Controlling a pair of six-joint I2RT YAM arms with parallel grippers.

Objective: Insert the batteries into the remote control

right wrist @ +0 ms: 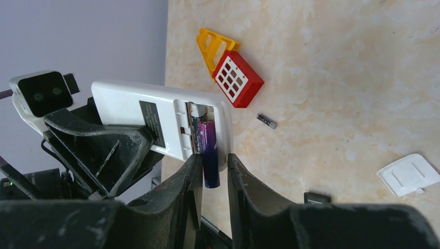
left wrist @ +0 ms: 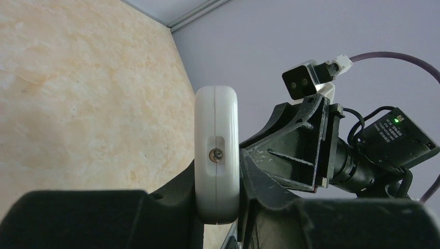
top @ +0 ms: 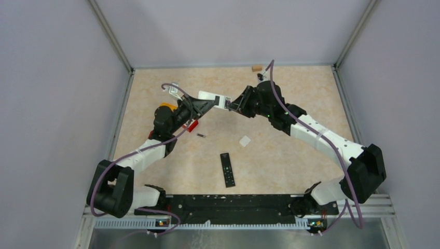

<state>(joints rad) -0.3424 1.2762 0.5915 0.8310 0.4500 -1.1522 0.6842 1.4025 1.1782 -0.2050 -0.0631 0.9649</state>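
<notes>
My left gripper (top: pixel 200 106) is shut on a white remote control (top: pixel 212 97) and holds it in the air; in the left wrist view the remote (left wrist: pixel 217 150) stands end-on, clamped between the fingers (left wrist: pixel 218 207). Its battery bay is open in the right wrist view (right wrist: pixel 155 119). My right gripper (right wrist: pixel 214 158) is opening around a purple-blue battery (right wrist: pixel 209 148) whose far end sits in the bay while its near end sticks out. A second battery (top: pixel 201 135) lies loose on the table, also in the right wrist view (right wrist: pixel 266 121). A third battery is not clearly visible.
The white battery cover (top: pixel 245 140) lies on the table, also in the right wrist view (right wrist: pixel 409 174). A black remote (top: pixel 227 169) lies nearer the arm bases. A red and yellow plastic piece (right wrist: pixel 231 70) sits under the left arm. A small tan block (top: pixel 256 67) is at the back wall.
</notes>
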